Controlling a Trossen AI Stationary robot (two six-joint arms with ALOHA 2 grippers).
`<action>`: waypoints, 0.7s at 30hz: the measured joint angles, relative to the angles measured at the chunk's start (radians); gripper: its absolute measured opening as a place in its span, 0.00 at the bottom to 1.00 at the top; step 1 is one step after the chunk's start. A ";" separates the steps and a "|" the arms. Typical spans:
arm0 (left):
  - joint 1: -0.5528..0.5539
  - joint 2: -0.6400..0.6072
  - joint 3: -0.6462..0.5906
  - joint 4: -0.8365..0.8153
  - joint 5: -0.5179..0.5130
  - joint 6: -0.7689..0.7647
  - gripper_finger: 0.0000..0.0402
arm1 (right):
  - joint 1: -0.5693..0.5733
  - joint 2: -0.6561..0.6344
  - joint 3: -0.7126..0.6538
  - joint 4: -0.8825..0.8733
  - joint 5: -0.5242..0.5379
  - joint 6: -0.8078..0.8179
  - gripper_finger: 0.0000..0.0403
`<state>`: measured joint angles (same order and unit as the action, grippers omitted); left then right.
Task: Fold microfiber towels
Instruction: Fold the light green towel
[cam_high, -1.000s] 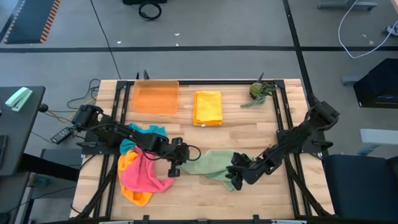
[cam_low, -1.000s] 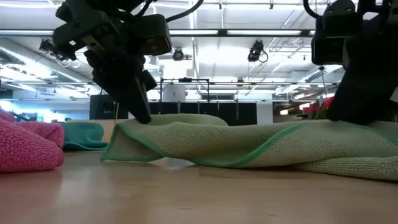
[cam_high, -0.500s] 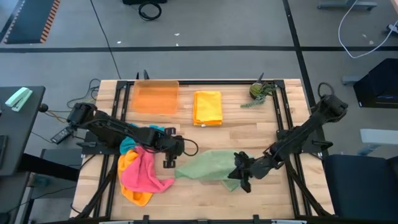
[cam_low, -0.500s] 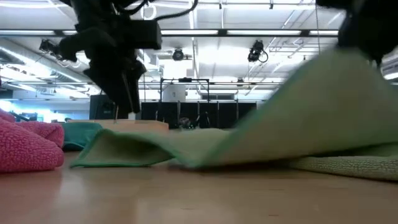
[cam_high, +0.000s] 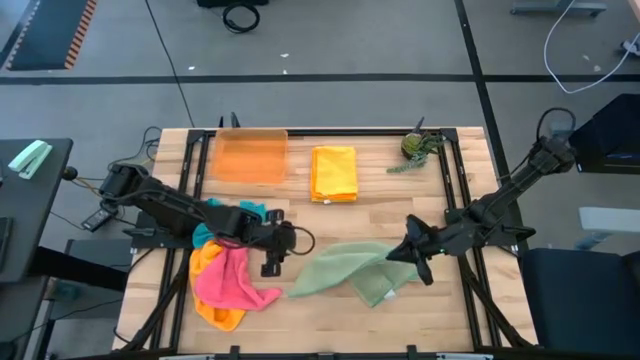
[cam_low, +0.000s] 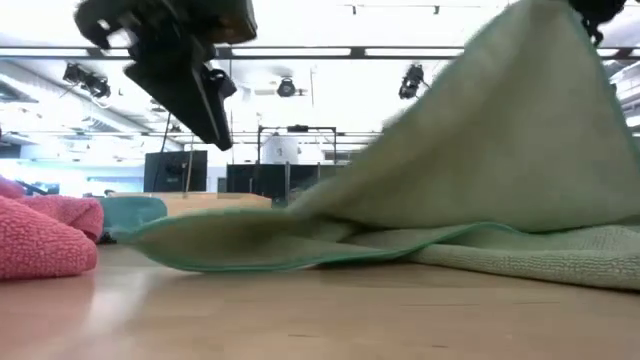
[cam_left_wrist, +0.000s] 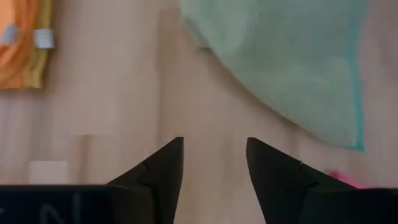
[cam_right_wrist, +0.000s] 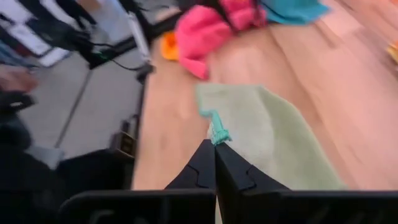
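A sage-green towel (cam_high: 340, 268) lies spread on the wooden table near its front edge. Its right end is raised (cam_low: 520, 110). My right gripper (cam_high: 398, 253) is shut on that end, just right of the cloth's middle. My left gripper (cam_high: 270, 262) hovers open over bare wood (cam_left_wrist: 214, 155) just left of the towel's left end, with nothing between its fingers. A heap of pink (cam_high: 232, 282), orange and teal towels lies left of it. A folded yellow towel (cam_high: 334, 172) rests flat farther back. My right gripper pinches a teal-hemmed corner (cam_right_wrist: 217, 133) of the green towel between its two shut fingers, coming from the table's right and slanting down. That end is lifted clear and slopes down (cam_low: 430, 170). The left part of the towel lies on the table.
A translucent orange tray (cam_high: 250, 156) stands at the far left beside the yellow towel. A small green object (cam_high: 415, 148) sits at the far right corner. Black frame rails run along the table's left and right sides.
My left gripper has opened, let go of the green towel's left end and risen off it. My right gripper has shut on the towel's right end, then lifted it up and toward the table's right edge. The towel has spread out, its left part staying on the table.
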<state>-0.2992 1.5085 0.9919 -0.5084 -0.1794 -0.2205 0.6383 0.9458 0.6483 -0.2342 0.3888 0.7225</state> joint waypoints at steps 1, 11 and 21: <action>-0.010 0.000 -0.001 0.010 0.003 -0.025 0.45 | -0.003 0.001 0.000 -0.021 0.006 0.013 0.00; -0.222 0.130 0.000 0.316 -0.064 -0.127 0.49 | -0.053 0.033 -0.002 -0.049 0.030 0.026 0.00; -0.335 0.307 0.003 0.399 -0.176 0.228 0.43 | -0.061 0.038 -0.002 -0.051 0.024 0.030 0.00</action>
<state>-0.6340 1.8152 0.9951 -0.1095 -0.3554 0.0078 0.5770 0.9836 0.6468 -0.2848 0.4124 0.7528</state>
